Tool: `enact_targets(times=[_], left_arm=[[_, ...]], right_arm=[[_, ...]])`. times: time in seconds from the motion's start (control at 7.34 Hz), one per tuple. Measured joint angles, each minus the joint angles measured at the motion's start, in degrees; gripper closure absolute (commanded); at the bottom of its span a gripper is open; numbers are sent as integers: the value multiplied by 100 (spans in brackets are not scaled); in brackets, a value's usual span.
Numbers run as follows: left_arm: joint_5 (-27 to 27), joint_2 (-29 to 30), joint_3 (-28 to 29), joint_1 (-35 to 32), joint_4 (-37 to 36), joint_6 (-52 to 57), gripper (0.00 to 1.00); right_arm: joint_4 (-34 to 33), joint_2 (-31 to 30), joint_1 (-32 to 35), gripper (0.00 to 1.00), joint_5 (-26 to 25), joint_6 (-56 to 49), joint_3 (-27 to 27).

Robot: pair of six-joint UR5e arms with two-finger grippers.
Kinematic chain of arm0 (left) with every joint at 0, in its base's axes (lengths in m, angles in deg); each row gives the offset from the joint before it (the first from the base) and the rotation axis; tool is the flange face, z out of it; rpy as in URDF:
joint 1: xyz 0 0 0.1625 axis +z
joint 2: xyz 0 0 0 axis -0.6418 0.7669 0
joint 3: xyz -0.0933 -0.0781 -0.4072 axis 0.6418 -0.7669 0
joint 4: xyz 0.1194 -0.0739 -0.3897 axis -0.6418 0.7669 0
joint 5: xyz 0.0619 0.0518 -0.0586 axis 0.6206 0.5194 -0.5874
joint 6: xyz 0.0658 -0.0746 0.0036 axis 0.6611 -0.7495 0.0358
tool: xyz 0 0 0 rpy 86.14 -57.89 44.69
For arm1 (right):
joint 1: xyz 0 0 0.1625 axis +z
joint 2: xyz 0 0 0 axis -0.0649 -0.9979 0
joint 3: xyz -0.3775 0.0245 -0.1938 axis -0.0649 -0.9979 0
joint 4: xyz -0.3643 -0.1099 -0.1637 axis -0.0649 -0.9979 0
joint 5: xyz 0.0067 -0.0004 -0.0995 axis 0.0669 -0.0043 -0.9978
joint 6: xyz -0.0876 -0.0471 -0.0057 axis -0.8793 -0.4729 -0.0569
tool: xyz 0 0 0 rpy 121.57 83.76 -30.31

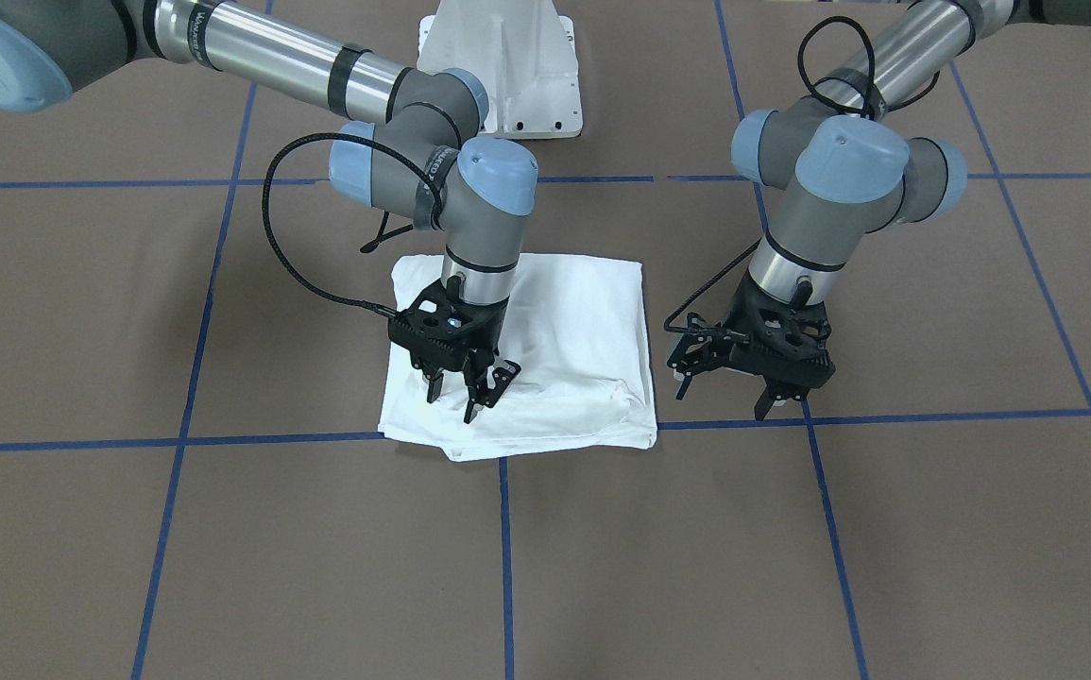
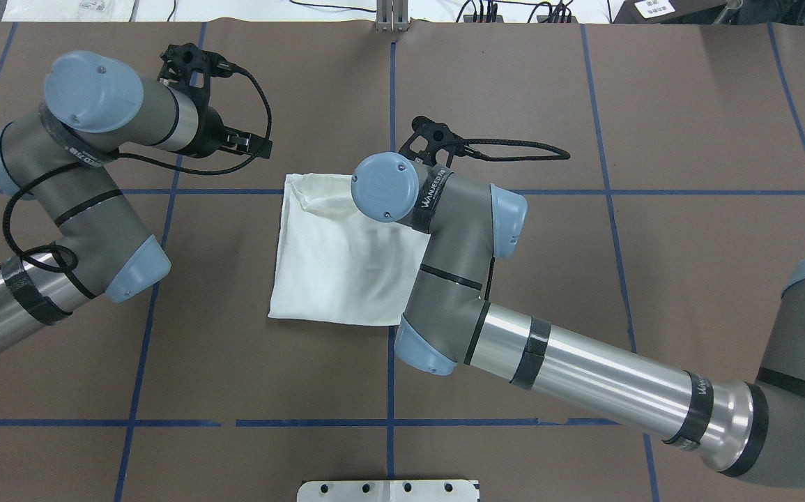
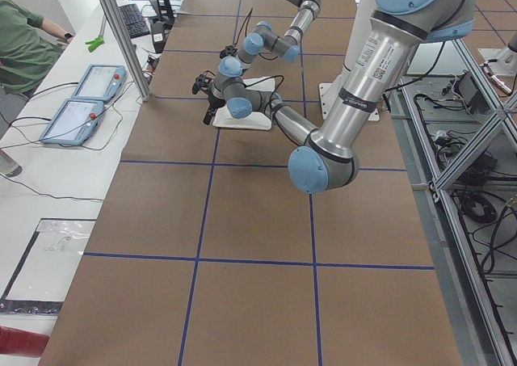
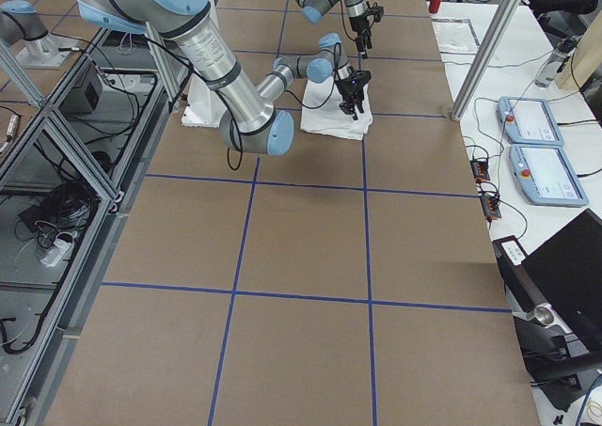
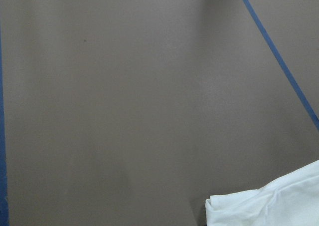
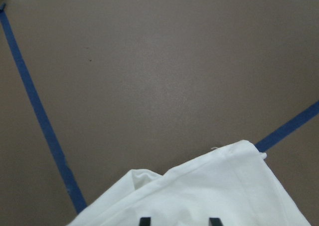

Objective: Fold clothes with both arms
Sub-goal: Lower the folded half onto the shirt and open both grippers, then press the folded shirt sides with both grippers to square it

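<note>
While the shirt [image 1: 583,321] lies folded square on the table [image 1: 224,567], right claw [image 1: 469,385] hangs spread over its 7 o'clock part, gripping nothing. Spread and empty, left claw [image 1: 723,397] sits at shirt's 3 o'clock, front view.

Right arm [image 2: 444,265] overhangs shirt [image 2: 332,272]; left pincer [image 1: 723,397] near one edge; bare table [image 1: 602,567] on other sides.

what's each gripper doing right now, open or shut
Left gripper: open, empty, off to the side of the shirt.
Right gripper: open, fingertips down over the folded shirt, gripping nothing.
</note>
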Motion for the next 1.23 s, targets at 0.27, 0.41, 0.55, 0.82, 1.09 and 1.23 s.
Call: enact_targets(times=[0.27, 0.41, 0.55, 0.82, 1.09, 1.23], left_arm=[[0, 0, 0, 1, 0, -75, 0], [0, -17, 0, 1, 11, -89, 0], [0, -61, 0, 4, 77, -110, 0], [0, -171, 0, 11, 296, -193, 0], [2, -180, -12, 44, 327, -269, 0], [12, -146, -12, 141, 297, -382, 0]], right_arm=[[-135, 41, 105, 100, 0, -22, 0], [-234, 39, 180, 100, -3, -34, -32], [-295, 38, 237, 67, -17, -43, -116], [-303, 56, 269, 0, -47, -254, -270], [-284, 156, 336, 0, 48, -782, -294], [-265, 175, 471, 0, 322, -1157, -238]])
